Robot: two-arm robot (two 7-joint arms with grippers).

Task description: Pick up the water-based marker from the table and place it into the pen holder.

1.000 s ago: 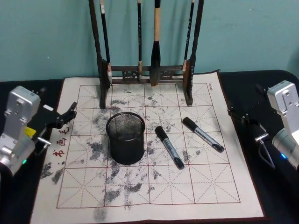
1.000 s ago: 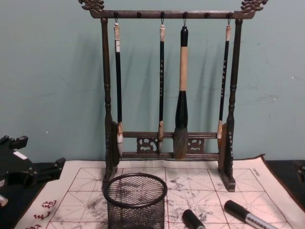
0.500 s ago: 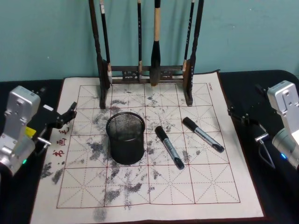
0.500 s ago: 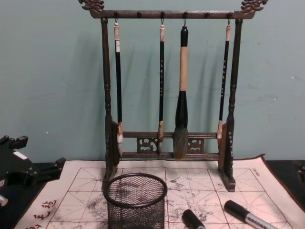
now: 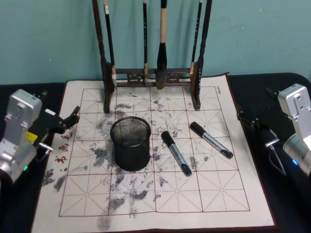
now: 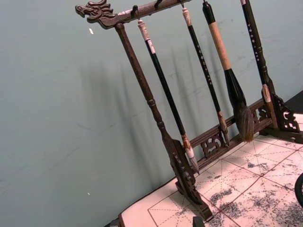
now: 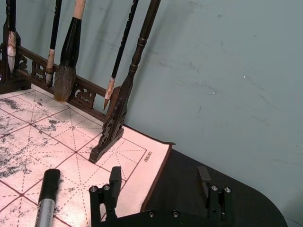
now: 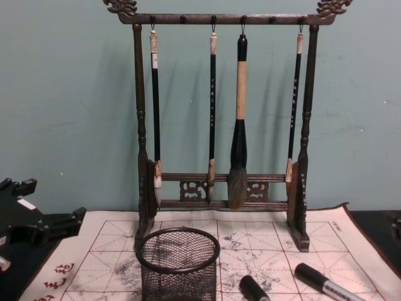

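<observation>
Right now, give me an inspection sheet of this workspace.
Surface: dark table under a cream felt mat, red grid, grey ink stains.
Job's things: inner marker and outer marker lie flat right of the upright pen holder, none inside.
Clutter: brush rack at the back, four brushes hanging.
Hands: left hand open at the mat's left edge; right hand open at its right edge.
Cables: thin loop by the right arm.
Surroundings: teal wall.

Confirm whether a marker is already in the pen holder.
No, the left marker and right marker lie on the mat beside the pen holder.
</observation>
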